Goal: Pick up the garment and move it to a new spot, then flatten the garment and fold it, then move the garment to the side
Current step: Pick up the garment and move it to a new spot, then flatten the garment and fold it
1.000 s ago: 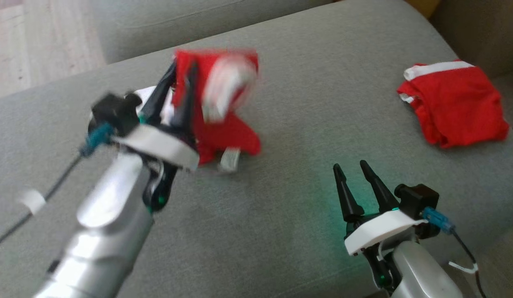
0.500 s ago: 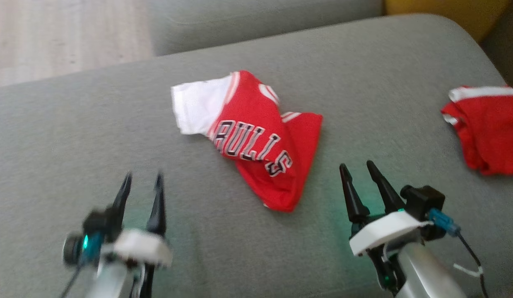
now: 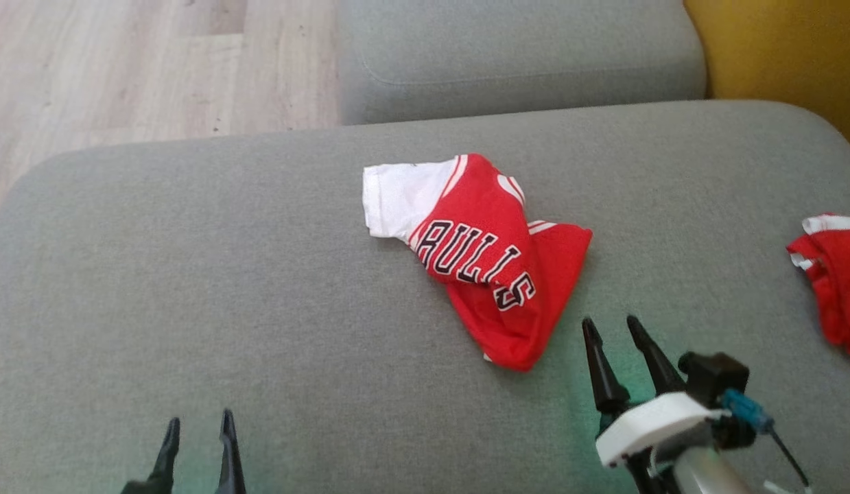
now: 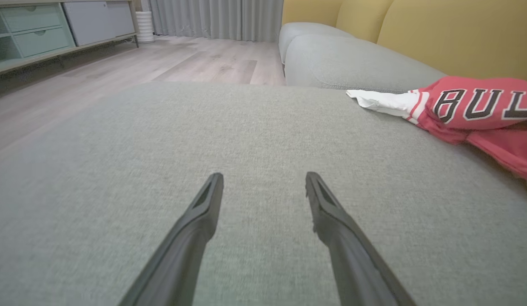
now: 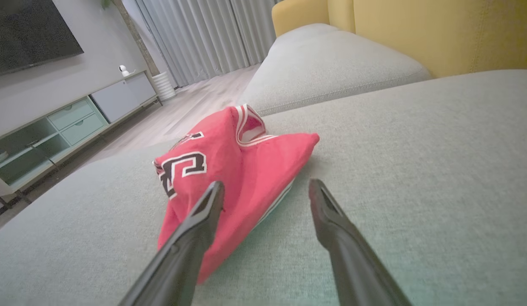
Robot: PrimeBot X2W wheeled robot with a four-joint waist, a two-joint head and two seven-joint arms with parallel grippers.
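The jersey (image 3: pixel 479 264) is lying crumpled around the middle of the cushion (image 3: pixel 191 274), a bit toward the far edge, and nothing has hold of it. Its long axis is set on a diagonal, with the white sleeve end toward the far left and the bunched red end pointed at the near right corner.

That red end is the bit closest to anything. The right gripper (image 3: pixel 610 321) is parked just beside it, fingers spread wide and empty. Whether a finger is actually brushing the cloth can't really be told from the right wrist view.

The left gripper (image 3: pixel 199 418) is wide open and empty too, down by the near edge and well apart from the jersey, which lies ahead and off to its right. So flattening would probably be started from the right arm's side, with a long reach needed for the white end.

A second red garment (image 3: pixel 829 281) is lying at the right edge.
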